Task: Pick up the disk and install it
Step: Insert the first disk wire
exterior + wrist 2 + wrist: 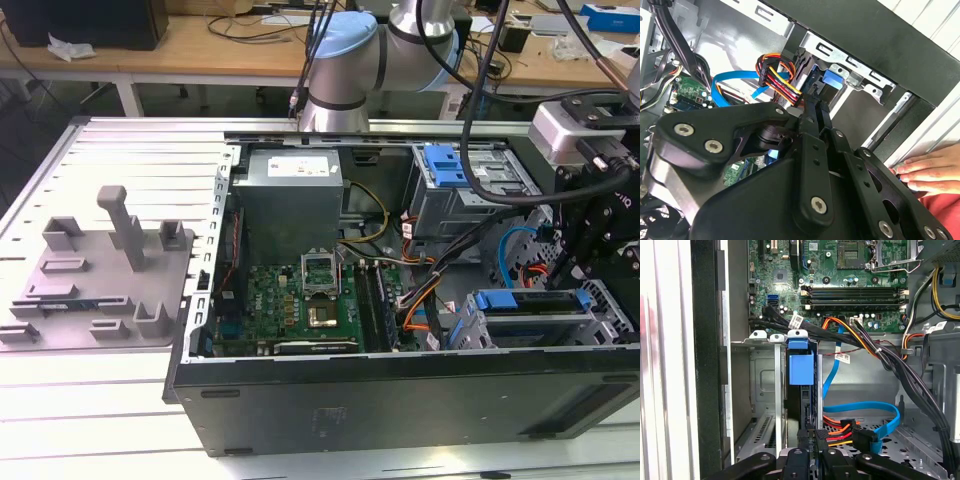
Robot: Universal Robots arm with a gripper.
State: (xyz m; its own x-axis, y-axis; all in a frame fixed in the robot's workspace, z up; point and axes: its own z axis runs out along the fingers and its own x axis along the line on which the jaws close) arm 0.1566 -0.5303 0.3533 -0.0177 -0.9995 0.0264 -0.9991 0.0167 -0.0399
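The disk (pixel 522 300), blue carrier along its edge, stands on edge in the drive cage at the near corner of the open computer case (pixel 400 385), at the exterior view's right. In the first wrist view the disk (pixel 801 371) shows end-on, its blue carrier between grey cage plates. My gripper (pixel 565 265) hangs over that cage. In both wrist views its fingers (pixel 812 440) are shut together in line with the disk's edge. The gripper (pixel 812 106) points at the blue carrier (pixel 834 82). Whether the tips touch the disk I cannot tell.
A person's hand (pixel 927 172) is at the table outside the case. Orange, red and yellow power leads (pixel 840 432) and a blue data cable (pixel 865 410) lie close to the fingers. The motherboard (pixel 300 300), the grey power supply (pixel 290 195) and a second cage (pixel 465 190) fill the case. A grey fixture plate (pixel 100 270) lies outside it.
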